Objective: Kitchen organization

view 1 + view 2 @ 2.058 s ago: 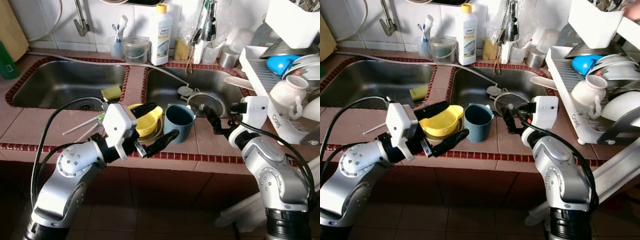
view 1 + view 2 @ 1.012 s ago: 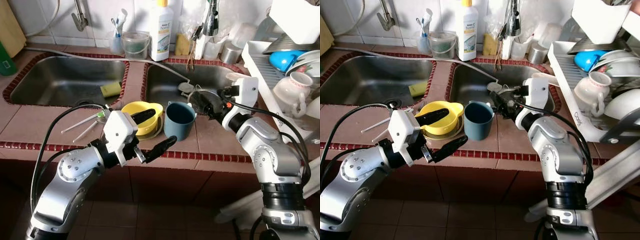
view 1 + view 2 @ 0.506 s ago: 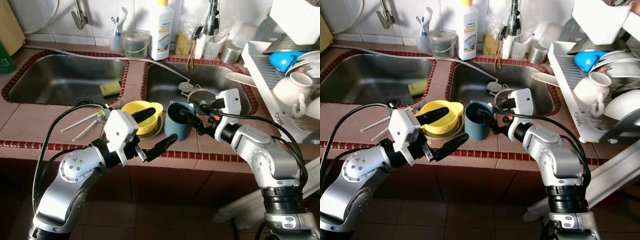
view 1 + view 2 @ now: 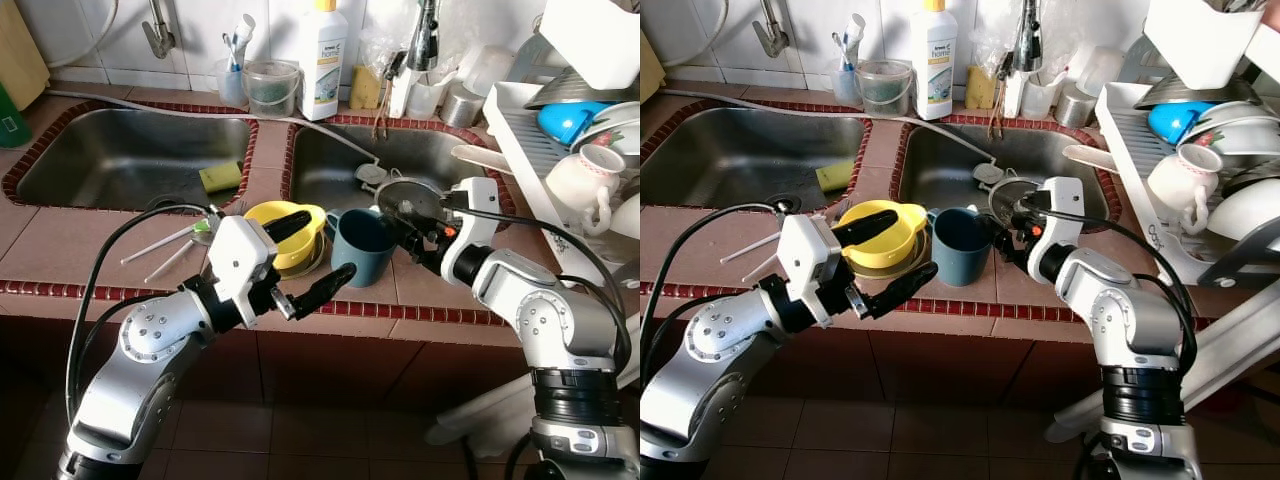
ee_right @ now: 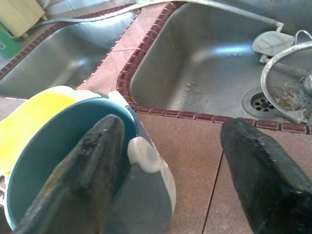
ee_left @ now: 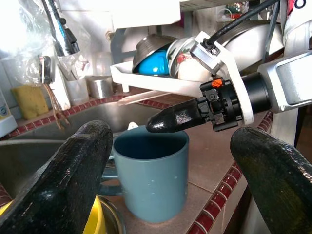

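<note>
The teal-blue ceramic mug [image 4: 360, 245] stands upright on the brown tiled counter [image 4: 60, 255] in front of the right steel sink basin [image 4: 395, 165], with a yellow plastic bowl [image 4: 290, 232] touching or just beside it on its left. In the left eye view the right gripper [image 4: 400, 228] reaches the mug's right rim, fingers spread; one finger seems to dip inside the rim, though this view does not settle it. The left gripper [image 4: 305, 258] hovers in front of the bowl with its fingers wide apart, one above the bowl and one out over the counter's red-tiled edge [image 4: 400, 310], holding nothing. A yellow sponge [image 4: 221, 177] lies in the left steel sink basin [image 4: 130, 160], white chopsticks [image 4: 160, 250] lie on the counter, and a white dish rack [image 4: 545, 160] full of crockery stands at the right.

The right eye view shows the same layout: the mug [image 4: 962, 243] between the bowl [image 4: 880, 232] and the right gripper [image 4: 1002, 238].

In the left wrist view the mug [image 6: 151, 170] sits between the left gripper's [image 6: 168, 168] parted fingers [image 6: 68, 170] but beyond them, untouched, with one of the right gripper's fingers [image 6: 180, 116] over its rim.

In the right wrist view one finger [image 5: 87, 165] lies inside the mug [image 5: 141, 195], the other [image 5: 258, 161] outside and well apart, so the right gripper [image 5: 170, 161] straddles the wall unclosed.
</note>
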